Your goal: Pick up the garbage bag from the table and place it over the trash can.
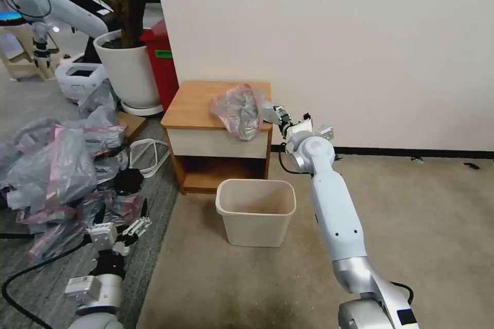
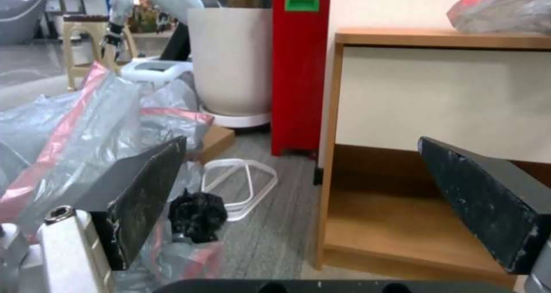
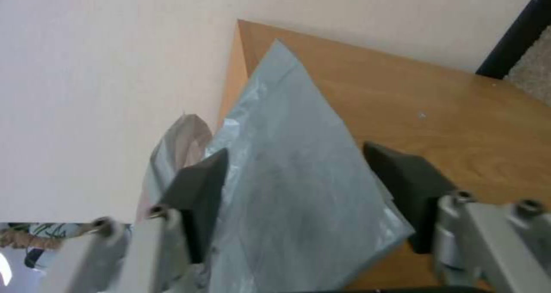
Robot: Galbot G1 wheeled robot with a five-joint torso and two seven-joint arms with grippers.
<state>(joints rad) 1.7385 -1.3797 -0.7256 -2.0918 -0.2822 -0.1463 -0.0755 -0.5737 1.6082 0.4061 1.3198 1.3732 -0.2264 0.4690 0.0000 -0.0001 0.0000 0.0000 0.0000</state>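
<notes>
— Grey crinkly plastic with a pink rim: is that the garbage bag [image 1: 240, 110], near the centre of the head view?

— Yes. It lies on the wooden counter [image 1: 198, 103], one fold drooping over the front edge, so it seems loosely dropped there.

— And the right gripper [image 3: 298, 198]?

— At the counter's right end. Its jaws stand apart with a flap of the bag between them, not yet pinched, by my reading. Coming from the side lets it catch that loose corner.

— The trash can [image 1: 256, 211]?

— On the carpet just in front of the counter, mouth up and unlined, handy for draping.

— Left gripper [image 2: 298, 198]?

— Low at the lower left, jaws wide, holding nothing, beside the heap of bags [image 1: 62, 169].
</notes>
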